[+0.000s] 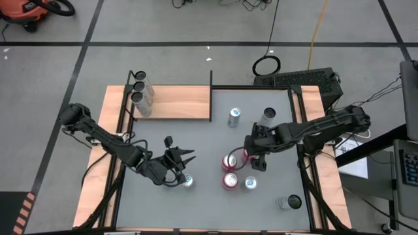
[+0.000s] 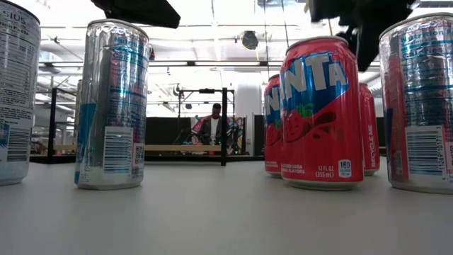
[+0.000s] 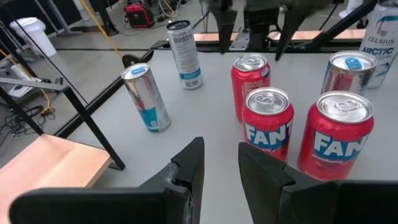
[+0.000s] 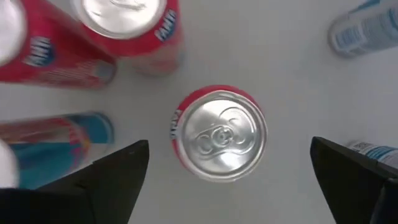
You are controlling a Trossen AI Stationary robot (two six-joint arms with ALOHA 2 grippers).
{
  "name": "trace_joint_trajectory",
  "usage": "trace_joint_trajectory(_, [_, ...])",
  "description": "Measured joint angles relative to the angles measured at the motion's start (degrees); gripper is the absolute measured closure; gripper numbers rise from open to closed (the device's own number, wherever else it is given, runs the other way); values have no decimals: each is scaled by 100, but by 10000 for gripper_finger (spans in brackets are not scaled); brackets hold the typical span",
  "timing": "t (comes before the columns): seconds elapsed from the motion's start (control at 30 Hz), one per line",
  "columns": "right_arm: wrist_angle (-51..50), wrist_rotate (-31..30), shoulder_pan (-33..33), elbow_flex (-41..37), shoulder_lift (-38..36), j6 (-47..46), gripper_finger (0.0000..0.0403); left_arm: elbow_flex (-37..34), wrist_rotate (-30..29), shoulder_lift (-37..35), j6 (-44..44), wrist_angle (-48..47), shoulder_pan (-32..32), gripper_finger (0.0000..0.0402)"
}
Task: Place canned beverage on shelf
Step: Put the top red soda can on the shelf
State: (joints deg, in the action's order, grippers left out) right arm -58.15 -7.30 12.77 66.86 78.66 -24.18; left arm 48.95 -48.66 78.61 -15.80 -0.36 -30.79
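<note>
Hovering directly above one upright red can (image 4: 219, 134), the right tool (image 1: 255, 155) stood fully spread and held nothing. I judged this can rigid but thin-walled, smooth and slippery on the sides, probably full and moderately heavy; the grip belonged across the cylindrical wall below the rim, with moderate force. It stood in the cluster right of the table's middle, with two more red cans just beside it. The shelf (image 1: 183, 102) sat at the table's far left corner, already carrying three cans (image 1: 139, 87). The left tool (image 1: 184, 156), narrowly parted and empty, waited nearby. The grey table (image 1: 196, 140) was flat and smooth; a person (image 2: 214, 124) stood in the room beyond.
</note>
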Motion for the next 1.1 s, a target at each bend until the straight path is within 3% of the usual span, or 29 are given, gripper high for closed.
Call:
trace_joint_trajectory(0.5, [883, 460, -306, -804, 2, 67, 24, 0, 0, 0, 5, -7, 2, 302])
trace_joint_trajectory(0.77, [1144, 450, -310, -831, 30, 83, 25, 0, -1, -2, 5, -9, 7, 302])
trace_joint_trajectory(1.1, [1227, 456, -308, -831, 592, 129, 26, 0, -2, -2, -32, -11, 7, 302])
